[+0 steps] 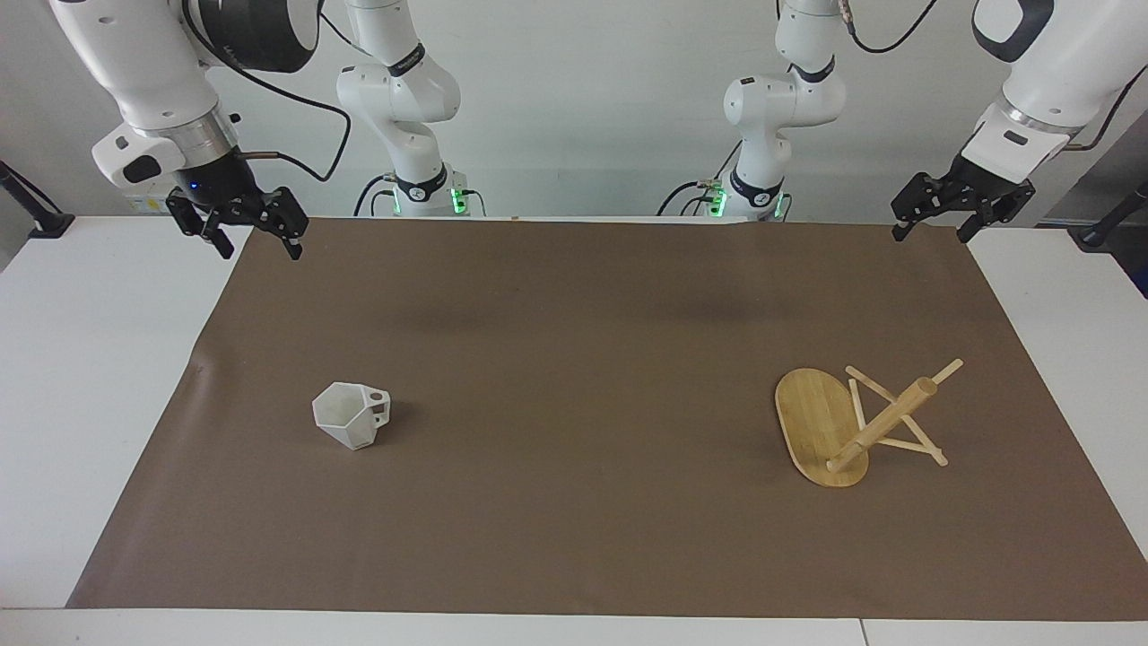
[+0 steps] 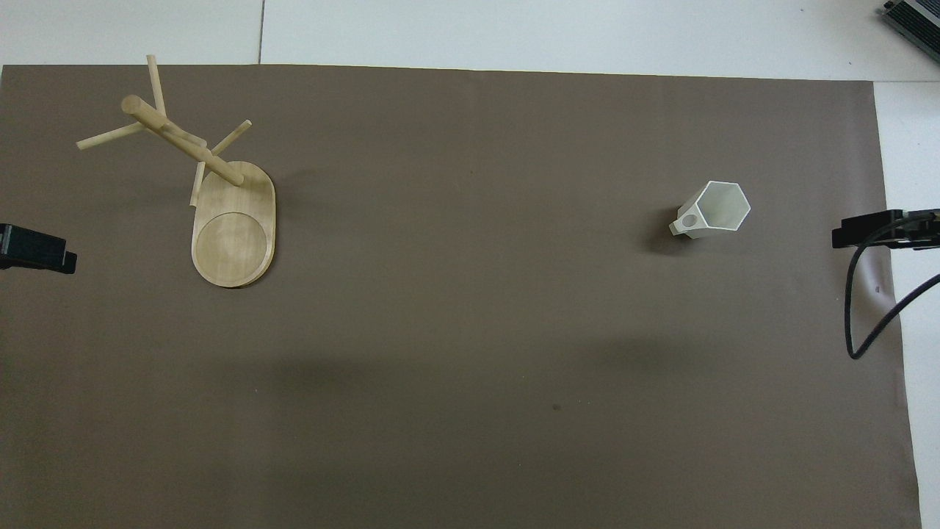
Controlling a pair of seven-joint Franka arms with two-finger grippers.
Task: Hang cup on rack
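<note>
Facing view: the worktop (image 1: 108, 377) is white, with a brown paper mat (image 1: 574, 359) spread over most of it.
Cup: the small white faceted mug (image 1: 352, 414) stands upright on the mat toward the right arm's end of the worktop, well apart from the rack.
Cup contents: the overhead view looks straight into its hexagonal mouth (image 2: 721, 206); nothing shows inside.
Cup handle: the blocky handle (image 2: 687, 220) with its round hole points toward the rack's end of the worktop and slightly nearer to the robots.
Rack: the bamboo mug tree (image 1: 856, 422) sits on the mat toward the left arm's end, no cup on it.
Rack base: the flat oval base (image 2: 233, 224) has its long axis running nearer-to-farther from the robots, the post at its farther end.
Rack post: in both views the thick round post (image 2: 180, 139) looks slanted, top toward the mat's left-arm edge; thin pegs (image 2: 109, 137) cross it.
Writing: no readable labels on cup or rack.
Right gripper: (image 1: 256, 244) hangs high at the mat's side at the cup's end; fingers spread wide, holding nothing.
Left gripper: (image 1: 928, 233) hangs high at the mat's side at the rack's end; fingers spread wide, holding nothing.
</note>
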